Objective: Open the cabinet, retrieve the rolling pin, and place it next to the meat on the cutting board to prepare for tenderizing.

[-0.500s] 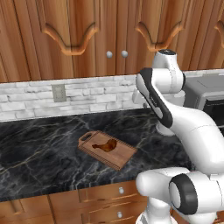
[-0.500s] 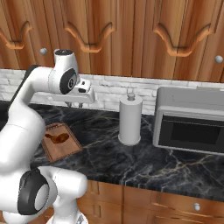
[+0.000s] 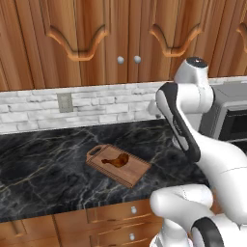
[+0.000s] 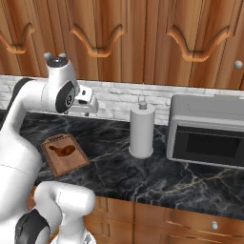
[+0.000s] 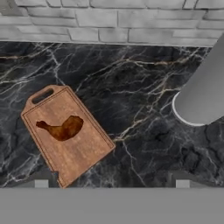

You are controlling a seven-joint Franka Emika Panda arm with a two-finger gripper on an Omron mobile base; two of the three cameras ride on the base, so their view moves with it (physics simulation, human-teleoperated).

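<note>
The cabinet (image 3: 96, 43) fills the wall above the tabletop (image 3: 43, 169), both doors shut, its two silver knobs (image 3: 129, 60) side by side at the seam. The right base view adds what the left one cuts off: more of the microwave (image 4: 207, 133) and, just left of it, an upright paper towel roll (image 4: 142, 128). The board (image 3: 118, 164) lies flat on the tabletop with its handle toward the brick wall (image 3: 96, 108), well apart from the roll. The meat (image 3: 116, 160) rests near the board's middle. The hand view looks down on the board (image 5: 68, 133) and meat (image 5: 61, 128), with the roll's base (image 5: 203, 98) at right. The gripper (image 4: 90, 107) hangs above the tabletop; the jaws are open.
</note>
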